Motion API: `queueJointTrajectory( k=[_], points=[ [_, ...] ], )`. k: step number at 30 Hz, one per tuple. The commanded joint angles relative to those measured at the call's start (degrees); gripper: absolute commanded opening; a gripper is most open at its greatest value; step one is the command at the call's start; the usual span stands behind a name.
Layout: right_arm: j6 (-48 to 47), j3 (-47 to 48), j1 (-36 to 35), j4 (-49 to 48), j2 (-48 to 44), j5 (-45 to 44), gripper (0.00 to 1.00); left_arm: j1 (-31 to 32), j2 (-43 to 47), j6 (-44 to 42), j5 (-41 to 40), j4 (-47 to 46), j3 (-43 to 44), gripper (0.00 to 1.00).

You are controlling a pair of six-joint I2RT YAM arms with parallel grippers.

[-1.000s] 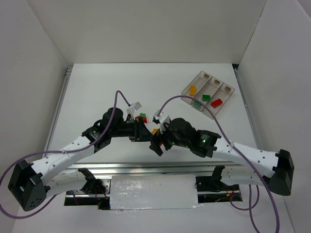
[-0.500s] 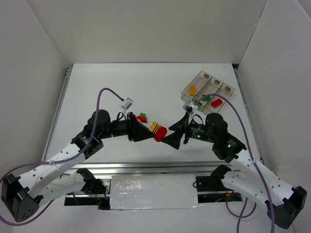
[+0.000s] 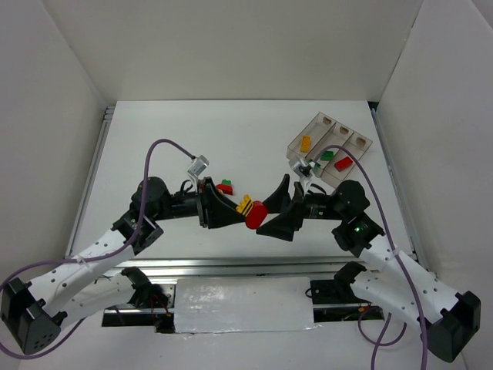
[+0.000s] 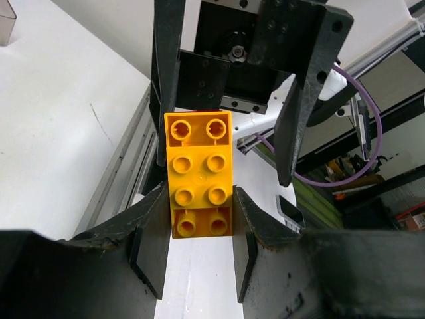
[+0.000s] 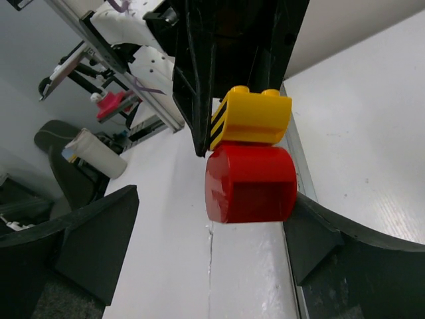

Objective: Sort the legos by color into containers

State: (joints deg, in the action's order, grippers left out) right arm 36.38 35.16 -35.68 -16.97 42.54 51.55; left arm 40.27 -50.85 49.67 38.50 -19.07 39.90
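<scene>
Broadly, the white table (image 3: 154, 146) spreads out under both my arms, with the smoky three-compartment tray (image 3: 296, 142) at its far right. From left to right, its compartments hold a yellow piece (image 3: 306, 142), a green piece (image 3: 327, 155) and a red piece (image 3: 343, 163). Over the middle of the table my left gripper (image 4: 199, 193) is clamped on a yellow brick (image 4: 199, 174), squeezing its long sides, studs facing my wrist camera. A red rounded brick (image 5: 251, 184) is stuck to the yellow one. My right gripper (image 5: 212, 206) has its fingers spread wide either side of that red brick; I cannot tell whether they touch it. A loose green brick (image 3: 227, 183) and a loose red brick (image 3: 226, 190) lie together on the table just beyond my left gripper.
</scene>
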Motion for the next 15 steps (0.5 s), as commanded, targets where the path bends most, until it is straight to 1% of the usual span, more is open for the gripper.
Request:
queueJointTrajectory(
  k=[1, 4, 6, 7, 8, 9, 10, 11, 13, 15],
  points=[
    [3.70, 0.79, -0.09, -8.52, 2.18, 1.63, 0.92, 0.07, 0.14, -0.10, 1.92, -5.35, -1.14, 0.00],
    [3.78, 0.79, -0.09, -9.74, 3.85, 0.57, 0.88, 0.07, 0.14, 0.60, 3.07, -6.85, -1.32, 0.00],
    [4.31, 0.97, -0.09, -11.32, 4.74, 0.57, 0.80, 0.07, 0.31, 0.87, 3.16, -7.21, -1.40, 0.00],
    [4.49, 1.31, -0.09, -11.76, 5.35, 0.92, 0.67, 0.07, 0.49, 0.61, 2.72, -6.86, -1.23, 0.00],
    [4.49, 1.40, -0.09, -12.20, 5.53, 1.01, 0.57, 0.07, 0.66, 0.08, 2.28, -5.64, -1.05, 0.00],
    [4.14, 1.49, -0.09, -12.29, 5.62, 1.27, 0.43, 0.07, 0.84, -0.01, 1.93, -5.11, -0.97, 0.00],
    [3.70, 1.49, -0.09, -11.86, 5.53, 1.10, 0.08, 0.07, 1.19, -0.19, 1.58, -4.58, -0.88, 0.00],
    [3.09, 1.58, -0.09, -11.07, 5.36, 0.66, 0.00, 0.07, 1.37, -0.36, 0.45, -4.05, -0.62, 0.00],
    [0.63, 1.32, 0.00, -8.70, 4.66, 0.57, 0.00, -0.02, 2.07, -1.33, -0.79, -1.86, -0.18, 0.00],
    [-2.87, 0.44, 0.69, -5.89, 3.69, 0.31, 0.00, -0.37, 2.68, -3.26, -3.86, 1.30, 1.49, 0.00]
  ],
)
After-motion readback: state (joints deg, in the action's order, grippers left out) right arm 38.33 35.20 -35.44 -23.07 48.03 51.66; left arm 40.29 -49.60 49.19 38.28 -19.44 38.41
